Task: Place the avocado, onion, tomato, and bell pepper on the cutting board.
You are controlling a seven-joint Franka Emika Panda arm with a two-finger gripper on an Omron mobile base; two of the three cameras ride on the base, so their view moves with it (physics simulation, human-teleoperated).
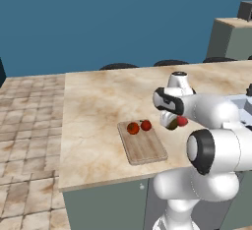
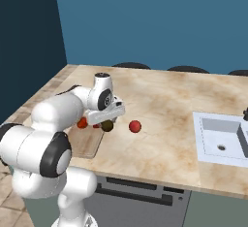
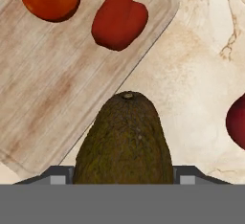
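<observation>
My claw (image 3: 123,177) is clamped on the dark olive-brown oval avocado (image 3: 124,139), hanging over the marbled counter just beside the light tan wooden cutting board (image 3: 43,98). Released here, I judge it could roll off the edge or bump the deep-red lumpy bell pepper (image 3: 118,21).

Your white arm (image 1: 216,140) rises from the lower right of the left base view, elbow bent, forearm reaching toward frame centre. Your gripper (image 3: 123,175) points downward at the bottom of the hand view, its fingers (image 3: 57,176) clamped on the avocado (image 3: 124,141).
</observation>
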